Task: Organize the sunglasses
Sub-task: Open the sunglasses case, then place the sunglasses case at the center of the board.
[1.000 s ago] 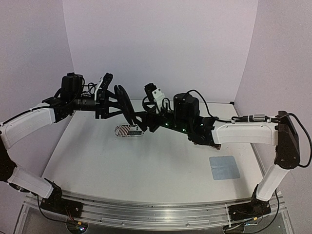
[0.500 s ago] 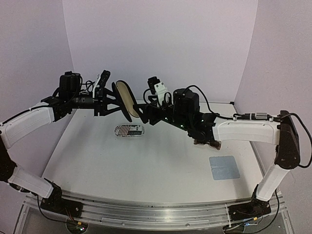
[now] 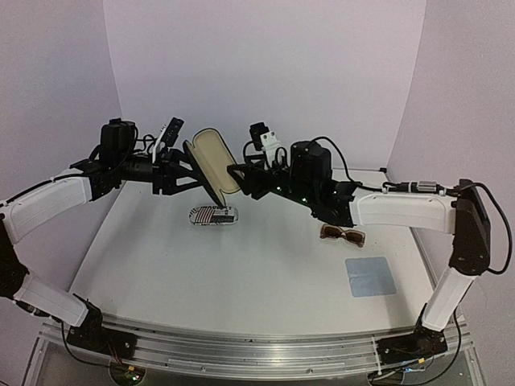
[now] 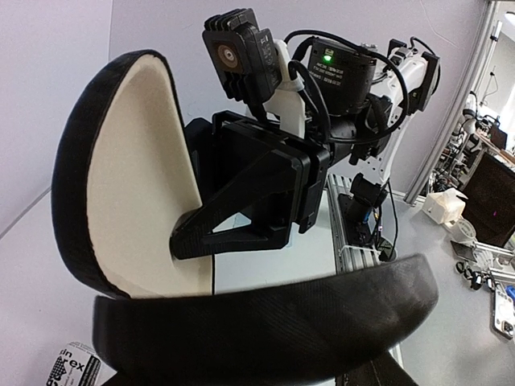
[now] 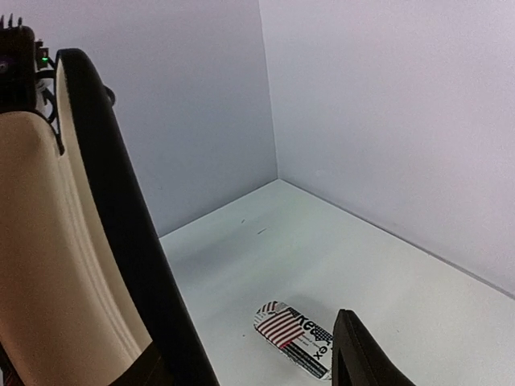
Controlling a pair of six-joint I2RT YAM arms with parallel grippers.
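Observation:
A brown pair of sunglasses point(image 3: 342, 234) lies open on the white table point(image 3: 241, 269), under my right forearm. My left gripper point(image 3: 179, 170) holds an oval black case point(image 3: 211, 165) in the air, shut on its lower half point(image 4: 265, 322). The lid point(image 4: 137, 185) stands wide open and shows its cream lining. My right gripper point(image 3: 236, 173) straddles the lid's edge. One of its fingers point(image 4: 241, 213) lies against the lining. The other finger point(image 5: 362, 354) stands well apart from the lid's black rim point(image 5: 121, 217), so the jaws are open. The inside of the lower half is partly in view.
A striped black-and-white case point(image 3: 213, 215) with a flag print lies shut on the table below the grippers; the right wrist view shows this striped case point(image 5: 294, 330) too. A square pale blue cloth point(image 3: 369, 276) lies at the right front. Walls close in the table at back and sides.
The black case's lid has swung from nearly edge-on to wide open, lining showing. My right gripper rose slightly and its jaws narrowed. The brown sunglasses came out from under the right arm.

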